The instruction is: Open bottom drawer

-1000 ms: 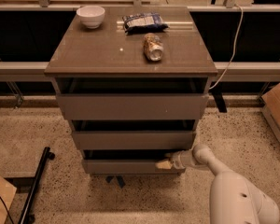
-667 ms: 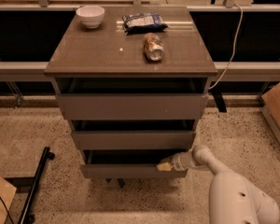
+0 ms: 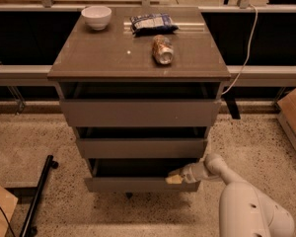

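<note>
The grey-brown cabinet (image 3: pixel 138 58) has three drawers. The bottom drawer (image 3: pixel 133 183) is pulled partly out, with a dark gap showing above its flat front. My gripper (image 3: pixel 175 177) reaches in from the lower right on a white arm (image 3: pixel 246 206). It sits at the top right edge of the bottom drawer's front, touching it. The middle drawer (image 3: pixel 140 147) and the top drawer (image 3: pixel 140 112) stand a little out above it.
On the cabinet top are a white bowl (image 3: pixel 96 17), a blue snack bag (image 3: pixel 153 22) and a can lying on its side (image 3: pixel 162 50). A cardboard box (image 3: pixel 293 120) stands at the right. A black bar (image 3: pixel 37 196) lies on the floor at the left. A white cable (image 3: pixel 241 58) hangs behind.
The bottom drawer has come further out toward the camera, widening the dark gap above its front. My gripper has moved with its right edge.
</note>
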`<state>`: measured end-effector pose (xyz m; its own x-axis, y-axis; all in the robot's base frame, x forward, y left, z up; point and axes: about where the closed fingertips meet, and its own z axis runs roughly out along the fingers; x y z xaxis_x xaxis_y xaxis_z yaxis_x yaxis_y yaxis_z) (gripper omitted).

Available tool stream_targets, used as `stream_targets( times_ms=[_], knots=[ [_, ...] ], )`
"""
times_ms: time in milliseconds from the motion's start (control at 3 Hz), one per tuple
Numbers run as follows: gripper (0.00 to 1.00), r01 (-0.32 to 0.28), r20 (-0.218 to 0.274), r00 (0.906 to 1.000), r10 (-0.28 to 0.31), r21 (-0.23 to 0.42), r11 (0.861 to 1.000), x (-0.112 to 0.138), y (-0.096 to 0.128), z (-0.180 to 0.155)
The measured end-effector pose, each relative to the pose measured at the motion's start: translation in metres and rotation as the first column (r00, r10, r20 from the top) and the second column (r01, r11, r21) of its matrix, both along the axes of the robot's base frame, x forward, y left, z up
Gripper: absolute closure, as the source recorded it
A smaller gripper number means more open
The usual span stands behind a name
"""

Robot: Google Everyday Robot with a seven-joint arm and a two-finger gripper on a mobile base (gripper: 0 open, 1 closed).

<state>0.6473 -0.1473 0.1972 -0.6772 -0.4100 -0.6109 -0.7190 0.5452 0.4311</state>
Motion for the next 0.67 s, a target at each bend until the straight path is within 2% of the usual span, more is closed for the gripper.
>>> stream_targets(
  times_ms=[333, 667],
  knots=[
    [0.82, -0.004, -0.011, 0.9999, 0.004, 0.002, 1.000, -0.0027, -0.0009, 0.0006],
    [0.58, -0.005, -0.011, 0.9999, 0.005, 0.002, 1.000, -0.0028, -0.0008, 0.0014]
  ],
)
